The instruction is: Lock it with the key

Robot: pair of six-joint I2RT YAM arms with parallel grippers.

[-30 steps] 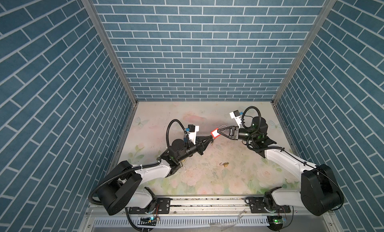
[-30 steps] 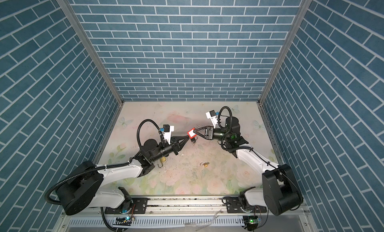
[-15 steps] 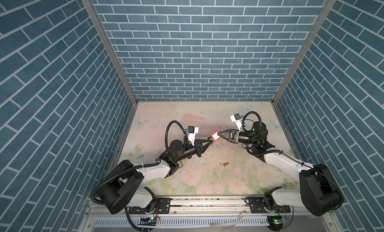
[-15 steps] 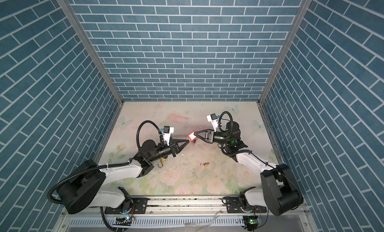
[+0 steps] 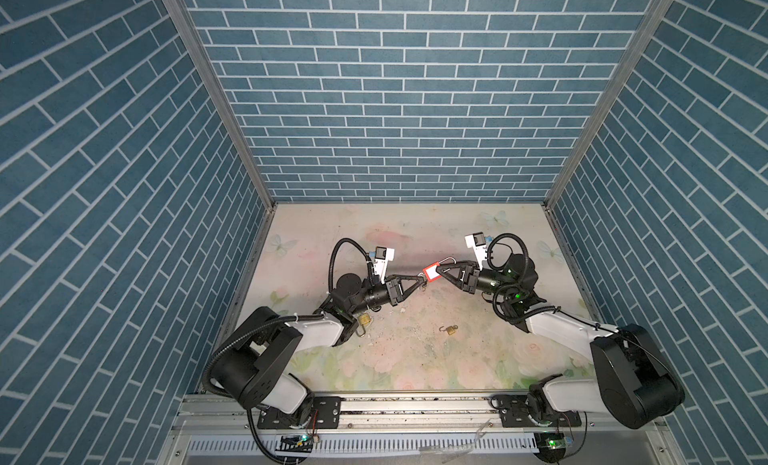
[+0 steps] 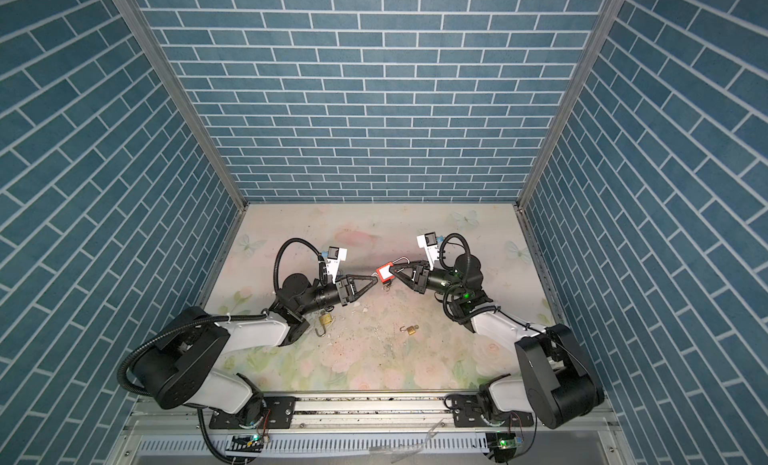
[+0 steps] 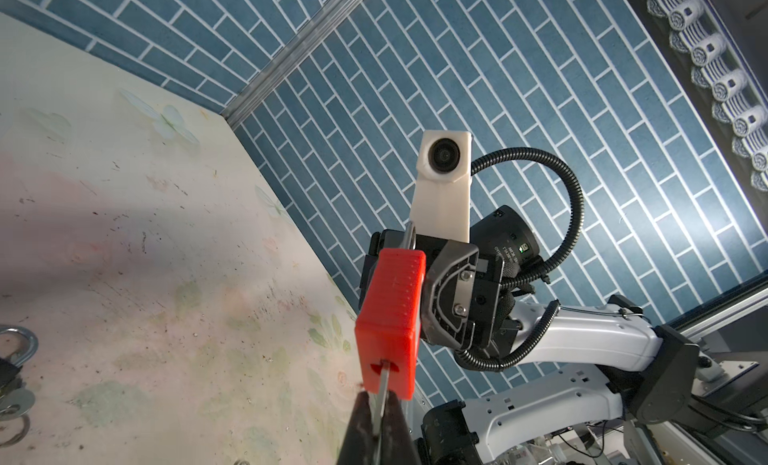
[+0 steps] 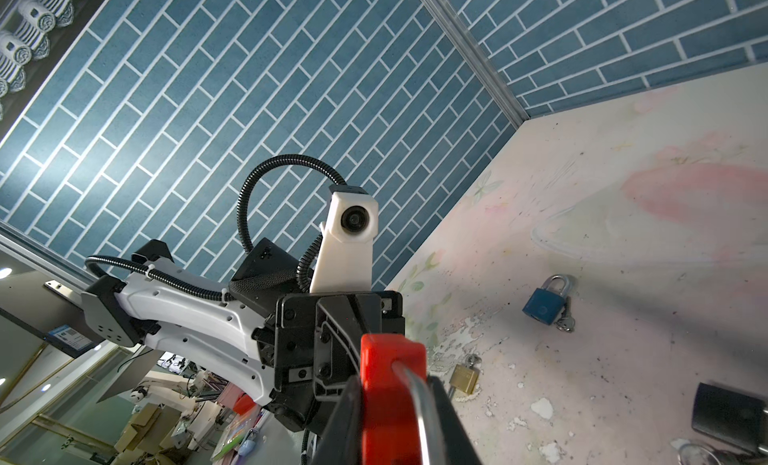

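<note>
While the left claw (image 7: 89,404) is clenching the key (image 7: 93,379), the blade is sitting in the keyhole of the red padlock (image 7: 390,317) just ahead of its tips; the right claw (image 5: 440,271) is grasping that padlock's body from the opposite side; a small brass padlock (image 5: 451,330) is lying well apart from both claws.

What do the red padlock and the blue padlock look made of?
Red padlock: probably moulded plastic, matte, evenly coloured, fine ribs along one edge, with a bright steel-like shackle. Blue padlock: unclear, painted metal or plastic cover, smooth sheen, with a polished silvery shackle.
</note>
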